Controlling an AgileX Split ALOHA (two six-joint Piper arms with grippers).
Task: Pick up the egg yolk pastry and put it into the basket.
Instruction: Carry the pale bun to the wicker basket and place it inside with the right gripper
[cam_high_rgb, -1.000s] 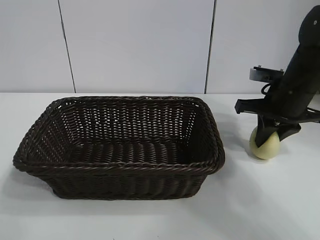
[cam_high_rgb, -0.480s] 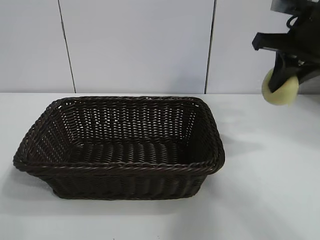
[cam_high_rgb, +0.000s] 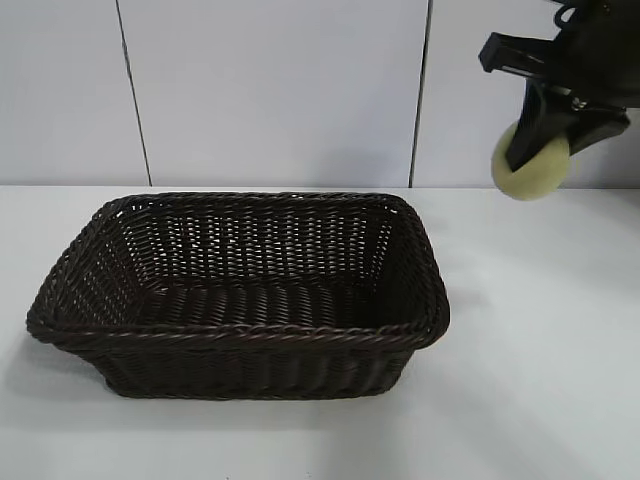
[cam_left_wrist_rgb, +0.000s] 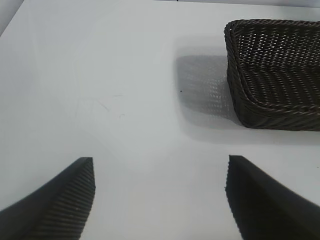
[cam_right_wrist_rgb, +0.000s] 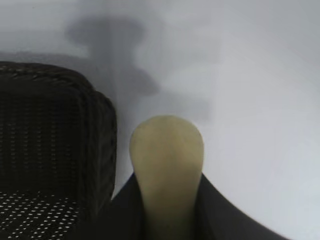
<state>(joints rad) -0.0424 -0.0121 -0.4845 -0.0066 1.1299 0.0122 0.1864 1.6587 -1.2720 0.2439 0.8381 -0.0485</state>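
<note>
because the small pale cream-yellow round egg yolk pastry (cam_high_rgb: 530, 168) has to clear the braided rim before it can go down inside, the right gripper (cam_high_rgb: 541, 135) carries it high in the air, well above the white table (cam_high_rgb: 540, 380) and off to the right of the large rectangular dark brown woven wicker basket (cam_high_rgb: 240, 290). the pastry hangs edge-on between the two black fingers, its lower half bulging out below them, which suggests a grip taken across its flat faces so the smooth puck cannot roll out. in the right wrist view the same pastry (cam_right_wrist_rgb: 167, 165) fills the gap between the fingers, clamped from both sides, with the basket's corner (cam_right_wrist_rgb: 60, 145) beneath and to one side; so the pastry is not yet over the opening, and i judge a sideways carry toward the basket's middle is what remains before release.

the left gripper (cam_left_wrist_rgb: 160, 195) sits idle over bare table, near the basket's far end (cam_left_wrist_rgb: 275, 75), its fingers spread wide apart and touching nothing.
</note>
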